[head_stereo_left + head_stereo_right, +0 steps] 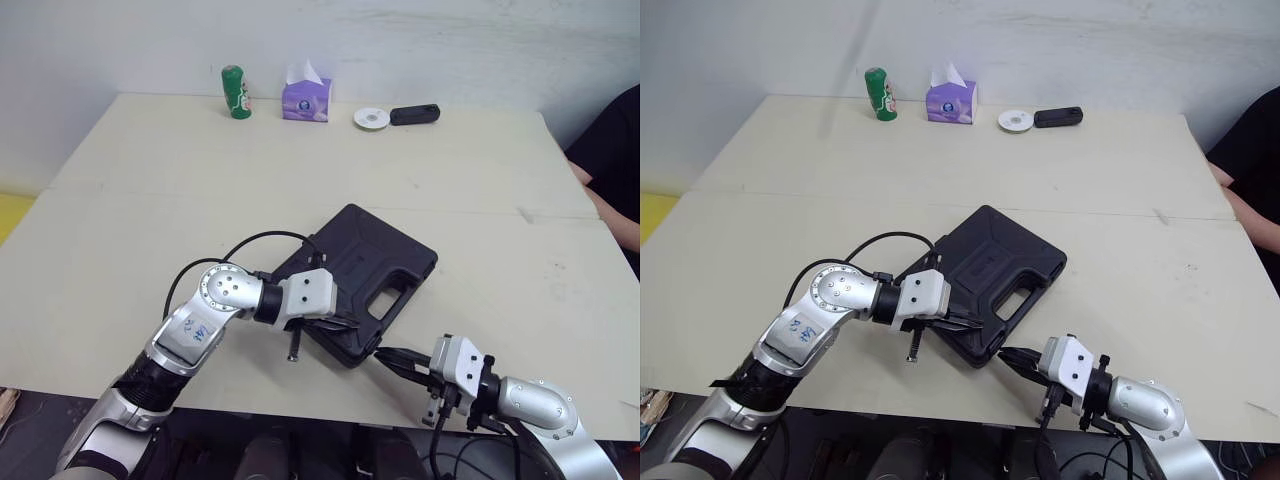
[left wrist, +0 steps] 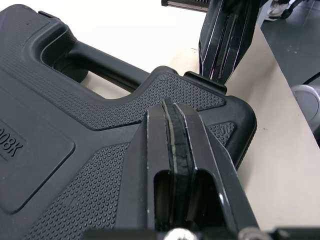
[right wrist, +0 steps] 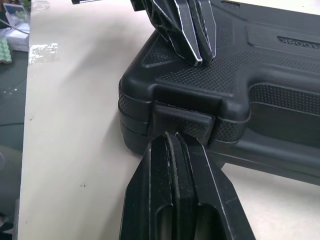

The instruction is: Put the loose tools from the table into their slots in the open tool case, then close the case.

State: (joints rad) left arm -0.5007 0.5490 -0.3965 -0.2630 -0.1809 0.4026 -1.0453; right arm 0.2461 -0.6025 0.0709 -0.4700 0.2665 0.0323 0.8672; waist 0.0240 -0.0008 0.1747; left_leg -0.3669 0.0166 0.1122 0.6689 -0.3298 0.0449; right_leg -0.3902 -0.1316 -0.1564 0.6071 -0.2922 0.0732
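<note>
Tool case (image 1: 365, 270) lies shut near the counter's (image 1: 200, 180) front edge, my left end effector (image 2: 174, 107) pinched together on its lid corner, my right end effector (image 3: 172, 137), likewise together, at the latch (image 3: 182, 120), which I judge needs snapping home next

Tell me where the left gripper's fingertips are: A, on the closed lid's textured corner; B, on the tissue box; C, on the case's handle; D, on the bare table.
A: the shut left gripper rests on the stippled lid corner of the tool case, near its latch.
</note>
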